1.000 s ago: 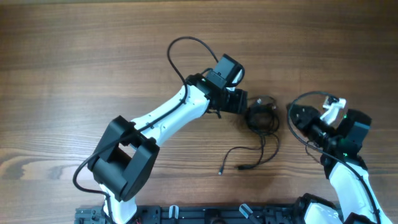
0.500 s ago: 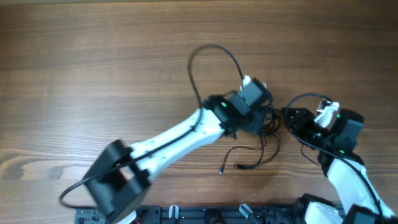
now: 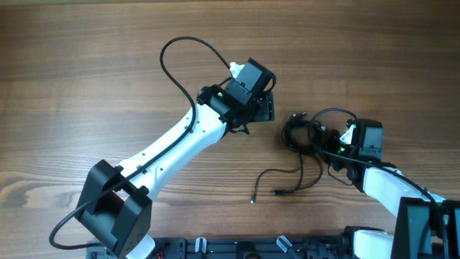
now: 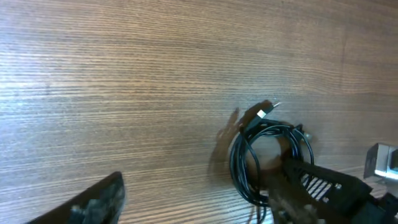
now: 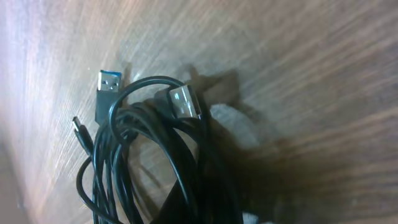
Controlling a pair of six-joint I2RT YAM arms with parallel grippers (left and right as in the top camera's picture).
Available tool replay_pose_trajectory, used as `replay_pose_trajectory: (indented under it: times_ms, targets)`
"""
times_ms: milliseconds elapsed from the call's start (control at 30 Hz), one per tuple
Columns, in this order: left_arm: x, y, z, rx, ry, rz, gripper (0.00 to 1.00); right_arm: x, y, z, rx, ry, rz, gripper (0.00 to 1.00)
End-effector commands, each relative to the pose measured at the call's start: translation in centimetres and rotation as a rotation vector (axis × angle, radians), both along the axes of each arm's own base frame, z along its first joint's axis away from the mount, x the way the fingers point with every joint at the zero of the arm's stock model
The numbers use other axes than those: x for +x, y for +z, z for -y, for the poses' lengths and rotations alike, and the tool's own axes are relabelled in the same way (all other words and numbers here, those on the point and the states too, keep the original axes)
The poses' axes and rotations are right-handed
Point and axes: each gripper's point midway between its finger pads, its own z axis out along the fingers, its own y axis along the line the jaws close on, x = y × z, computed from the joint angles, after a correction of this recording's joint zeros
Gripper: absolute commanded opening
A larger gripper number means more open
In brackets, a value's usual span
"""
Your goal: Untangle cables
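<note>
— How far along is it?

— Barely begun, I'd say. The thin black cables (image 3: pixel 302 133) lie mid-counter as one knotted coil. Two loose tails (image 3: pixel 280 193) trail toward the near edge, each ending in a small plug. From the right wrist I can see a blue-tongued USB plug (image 5: pixel 107 84), a silver plug (image 5: pixel 185 102) and a slim barrel plug (image 5: pixel 81 134), all poking out of the same loops. So nothing is separated yet.

— Who has hold of it?

— The right end effector (image 3: pixel 325 140) sits at the coil's right edge with its jaws together, and it looks pinched on a strand or two. The left end effector (image 3: pixel 267 108) hangs near the coil on the other side, jaws apart, holding nothing.

— Any box or tray to sort them into?

— None that I can see, only the brown wood-grain counter (image 3: pixel 86 65). What's left is nearly everything: each loop worked free and each cord laid apart from the others.
</note>
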Motion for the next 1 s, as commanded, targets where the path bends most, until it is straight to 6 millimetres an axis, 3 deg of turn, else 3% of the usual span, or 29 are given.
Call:
replay_pose_trajectory:
  times_ms: [0, 67, 100, 233, 300, 367, 500, 667, 733, 767, 800, 867, 900, 967]
  targets:
    - [-1.5, -2.5, 0.1, 0.002, -0.017, -0.075, 0.80, -0.5, -0.7, -0.4, -0.039, 0.090, 0.033, 0.04]
    - [-2.3, -3.7, 1.3, -0.064, -0.060, -0.115, 0.80, -0.2, -0.4, -0.7, -0.032, 0.116, 0.061, 0.04]
    - [-2.9, -4.4, 2.9, -0.144, -0.107, -0.142, 0.64, -0.2, -0.4, -0.7, -0.035, 0.121, 0.062, 0.04]
    - [-3.9, -7.2, 4.2, -0.197, -0.045, -0.270, 0.51, -0.2, -0.4, -0.7, -0.038, 0.124, 0.063, 0.04]
    - [-4.5, -9.3, 4.4, -0.190, 0.036, -0.346, 0.29, -0.2, -0.4, -0.7, -0.038, 0.123, 0.063, 0.04]
    - [-4.8, -10.2, 5.2, -0.207, 0.046, -0.376, 0.26, -0.2, -0.4, -0.7, -0.037, 0.123, 0.063, 0.04]
    - [-5.4, -11.8, 8.0, -0.254, -0.030, -0.371, 0.34, -0.2, -0.4, -0.7, -0.036, 0.121, 0.062, 0.04]
    - [-5.7, -14.3, 8.0, -0.229, -0.018, -0.401, 0.27, -0.2, -0.4, -0.7, -0.035, 0.121, 0.061, 0.04]
    - [-5.5, -14.4, 7.9, -0.225, 0.001, -0.401, 0.23, -0.2, -0.4, -0.7, -0.035, 0.121, 0.061, 0.04]
    - [-5.5, -14.4, 7.9, -0.225, 0.003, -0.401, 0.10, -0.2, -0.4, -0.7, -0.035, 0.121, 0.061, 0.04]
    - [-5.7, -14.5, 7.7, -0.217, 0.005, -0.408, 0.04, -0.2, -0.4, -0.7, -0.035, 0.121, 0.061, 0.04]
    - [-5.6, -13.7, 7.0, -0.210, 0.007, -0.408, 0.04, -0.4, -0.5, -0.7, -0.036, 0.121, 0.055, 0.04]
    - [-5.2, -12.1, 6.1, -0.198, -0.041, -0.374, 0.04, -0.4, -0.5, -0.7, -0.031, 0.116, 0.052, 0.06]
    - [-4.9, -8.8, 5.5, -0.185, -0.198, -0.261, 0.04, -0.5, 0.4, -2.3, 0.108, 0.102, 0.038, 0.28]
